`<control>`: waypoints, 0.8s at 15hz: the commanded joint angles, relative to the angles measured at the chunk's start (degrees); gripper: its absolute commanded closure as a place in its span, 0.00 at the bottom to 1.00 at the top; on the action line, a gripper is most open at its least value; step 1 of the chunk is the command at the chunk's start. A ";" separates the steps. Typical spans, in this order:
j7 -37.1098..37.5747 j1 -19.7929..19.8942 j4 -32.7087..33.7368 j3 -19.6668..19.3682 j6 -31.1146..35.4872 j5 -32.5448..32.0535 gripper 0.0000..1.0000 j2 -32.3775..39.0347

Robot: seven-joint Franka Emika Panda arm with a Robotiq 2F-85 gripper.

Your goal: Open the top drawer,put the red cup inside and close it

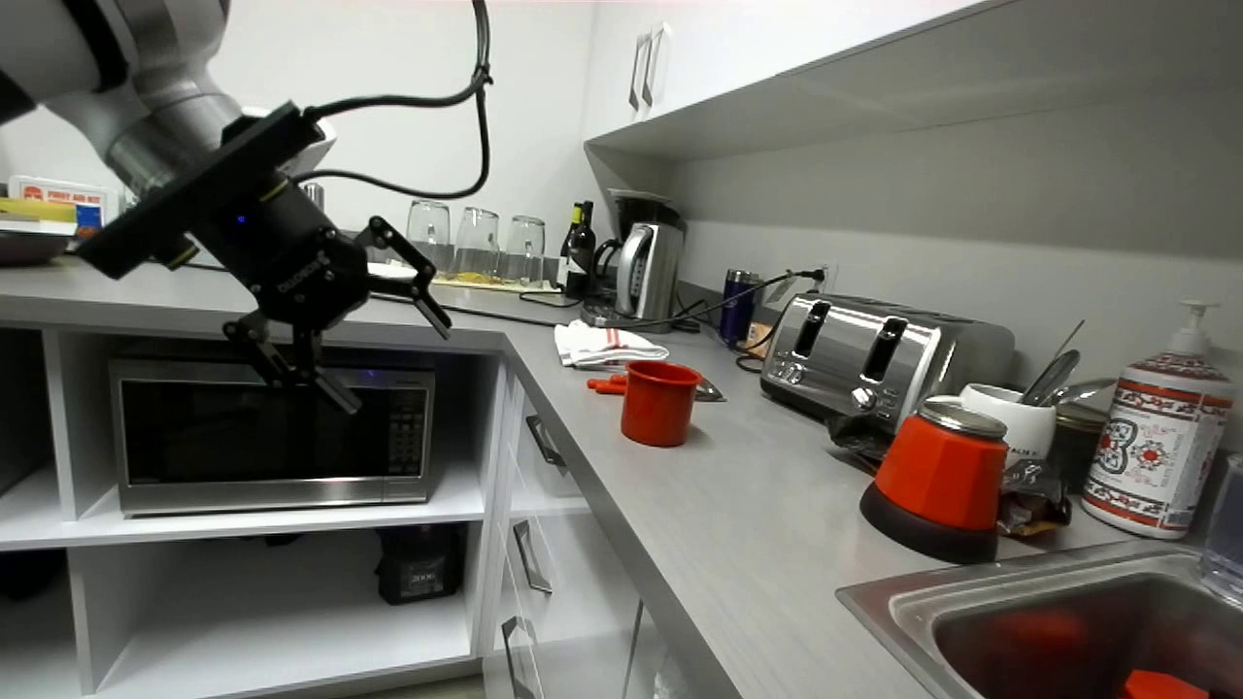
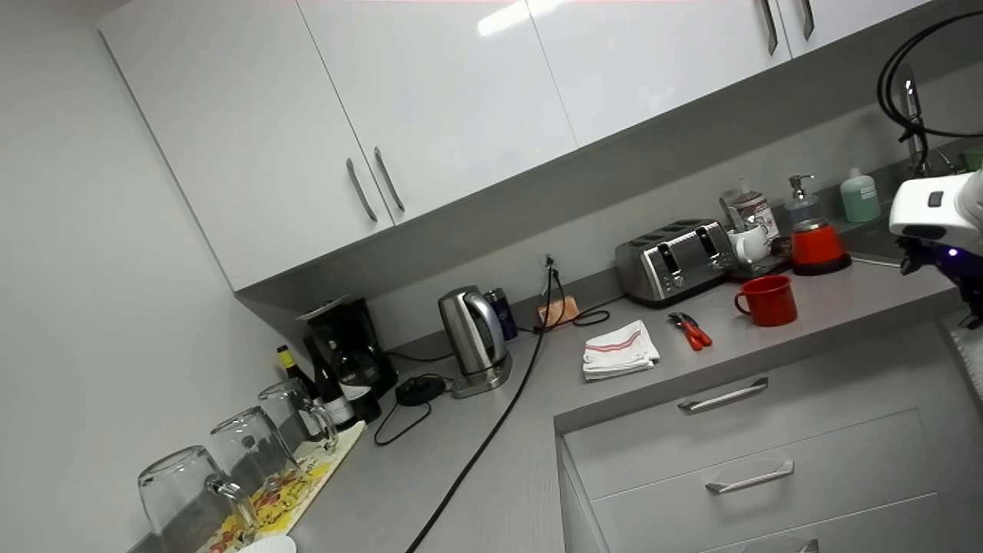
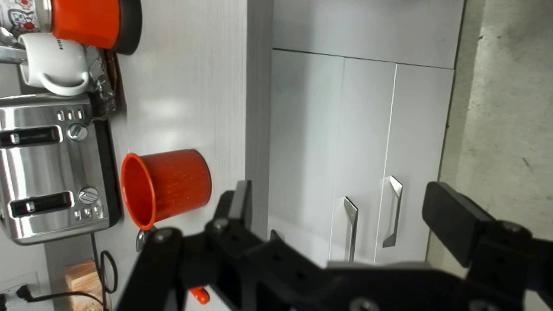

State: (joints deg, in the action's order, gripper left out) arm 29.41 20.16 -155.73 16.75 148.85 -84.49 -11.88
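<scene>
Low in the wrist view hangs the gripper (image 3: 343,205), jaws apart; bare counter (image 3: 198,86) separates the red cup (image 3: 181,183) from the edge (image 3: 259,108); half-hidden top drawer (image 3: 298,155) seems flush.

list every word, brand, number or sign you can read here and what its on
"FIRST AID KIT": white box
"ROBOTIQ", slightly blurred: gripper
"2006": black item on the lower shelf
Too small or blurred to read: any lettering on the white mug, patterned pump bottle, wine bottles, teal bottle and microwave
</scene>
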 commanded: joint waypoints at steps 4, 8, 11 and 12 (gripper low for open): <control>2.17 -6.92 1.10 -7.08 -2.94 -1.09 0.00 4.67; 13.93 -0.37 0.19 1.79 -4.52 -14.25 0.00 3.70; 23.46 -9.99 -0.81 -3.21 -11.60 -24.37 0.00 7.03; 26.04 -11.61 -1.21 -3.32 -13.81 -26.41 0.00 8.34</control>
State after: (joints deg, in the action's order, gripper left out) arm 47.45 17.64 -155.74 17.91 141.67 -104.35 -6.49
